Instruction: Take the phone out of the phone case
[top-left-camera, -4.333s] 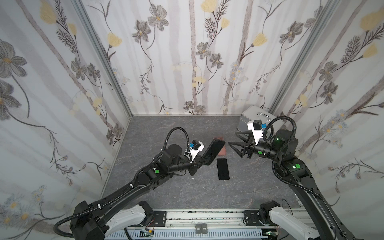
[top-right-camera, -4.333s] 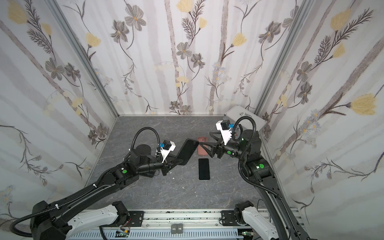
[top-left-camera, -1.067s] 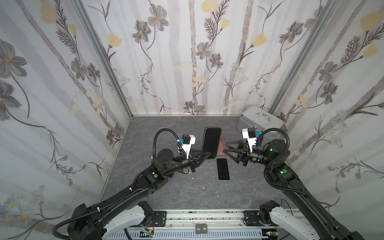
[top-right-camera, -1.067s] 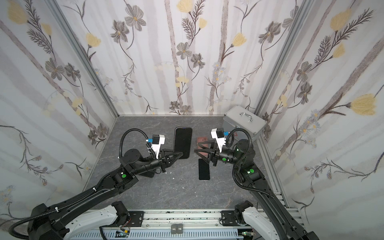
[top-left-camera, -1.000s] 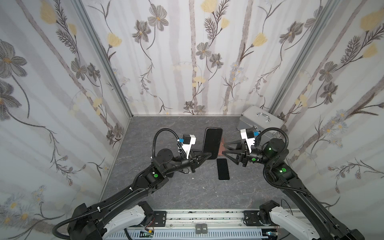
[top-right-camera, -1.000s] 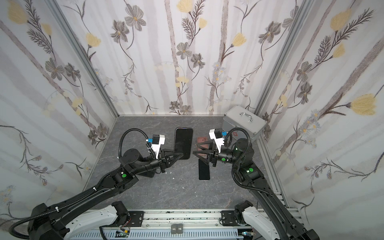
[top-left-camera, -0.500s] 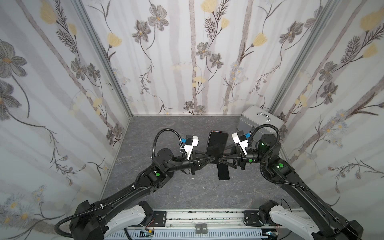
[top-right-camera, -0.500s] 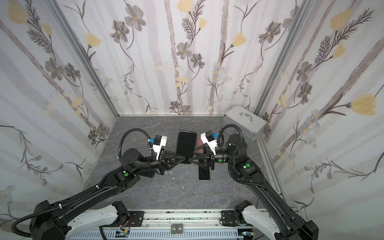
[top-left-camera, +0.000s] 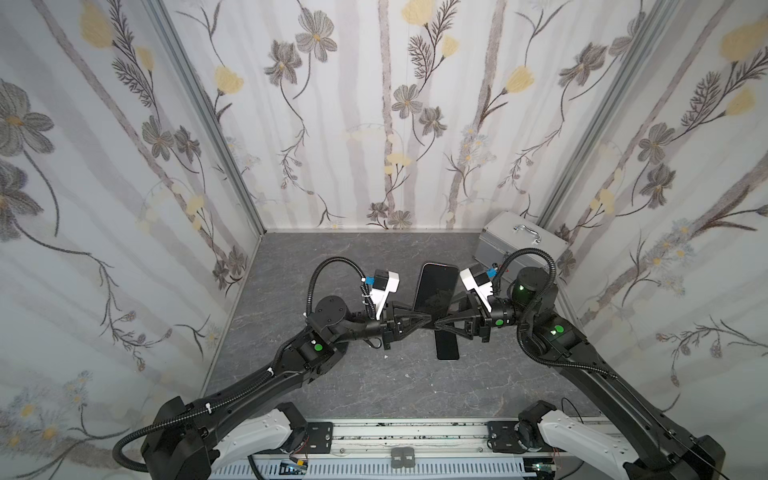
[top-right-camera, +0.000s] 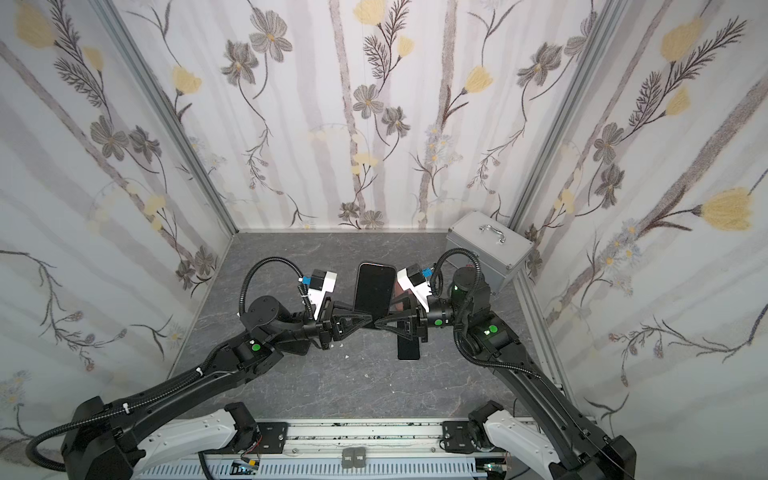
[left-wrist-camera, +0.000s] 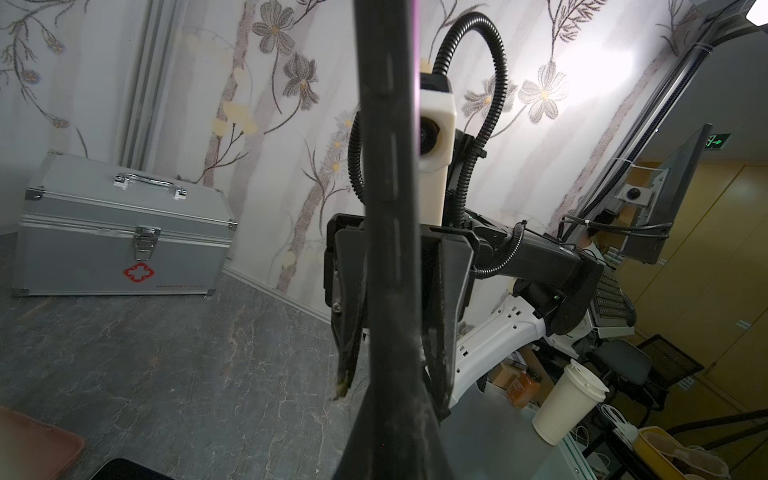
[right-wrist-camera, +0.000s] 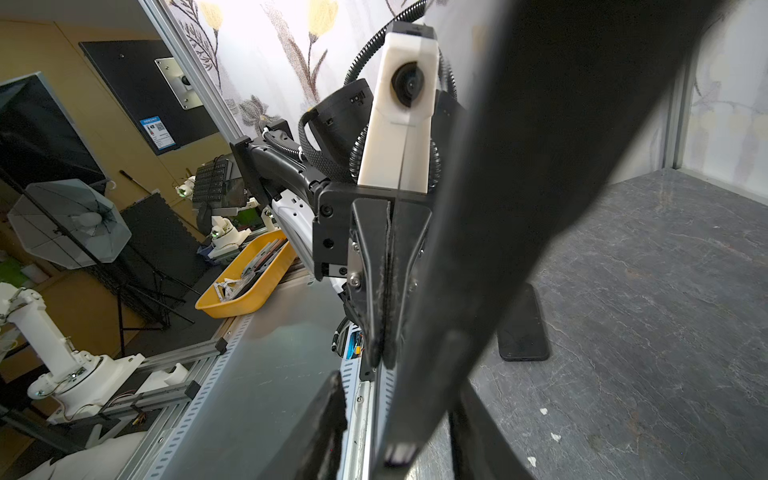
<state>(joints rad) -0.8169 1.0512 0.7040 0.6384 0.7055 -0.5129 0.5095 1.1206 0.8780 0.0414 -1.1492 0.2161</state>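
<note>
The left hand (top-left-camera: 427, 322) was clamped on the lower edge of the phone (top-left-camera: 434, 286), held upright above the desk (top-left-camera: 374, 386) with a second handset (top-left-camera: 446, 348) flat beneath, while the right hand (top-left-camera: 445, 316) stood part-open astride it. Stiff, glass-slick and probably fragile, it seemed best gripped by its long edges, with the suppler case (left-wrist-camera: 386, 249) rim peeled back at a corner. Only the wrist views showed gaps beside the right hand's fingers (left-wrist-camera: 451, 299); the top views hid them.
</note>
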